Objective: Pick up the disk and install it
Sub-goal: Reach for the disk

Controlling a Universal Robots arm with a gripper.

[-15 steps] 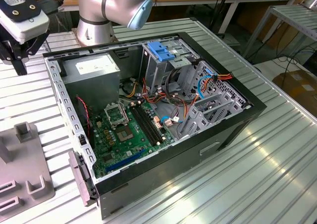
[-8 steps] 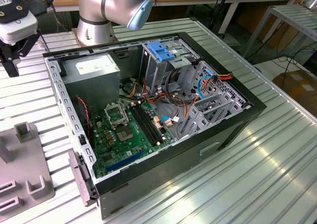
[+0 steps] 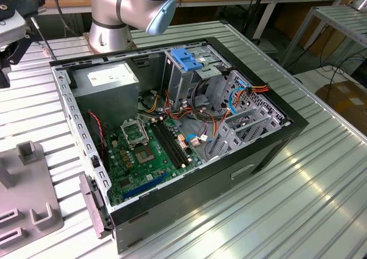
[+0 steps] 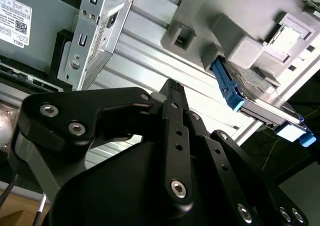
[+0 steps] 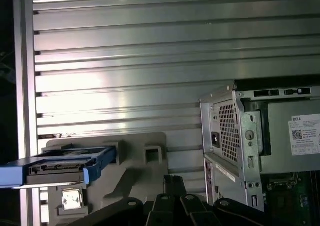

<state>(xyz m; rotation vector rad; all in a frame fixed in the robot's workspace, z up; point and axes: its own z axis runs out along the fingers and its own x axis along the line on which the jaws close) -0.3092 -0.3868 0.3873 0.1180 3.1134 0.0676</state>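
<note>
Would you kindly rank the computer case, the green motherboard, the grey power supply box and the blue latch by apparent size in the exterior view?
1. computer case, by far the largest.
2. green motherboard and grey power supply box: too alike to rank.
3. blue latch, the smallest.

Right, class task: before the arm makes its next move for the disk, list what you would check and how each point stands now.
1. The disk lies in the grey holder: ok.
2. The gripper is empty: ok.
3. Gripper open for a grasp: not ok, it is shut.
4. Gripper at the disk: not ok, it is apart from it.
5. The drive cage in the computer case is free: cannot tell.
</note>
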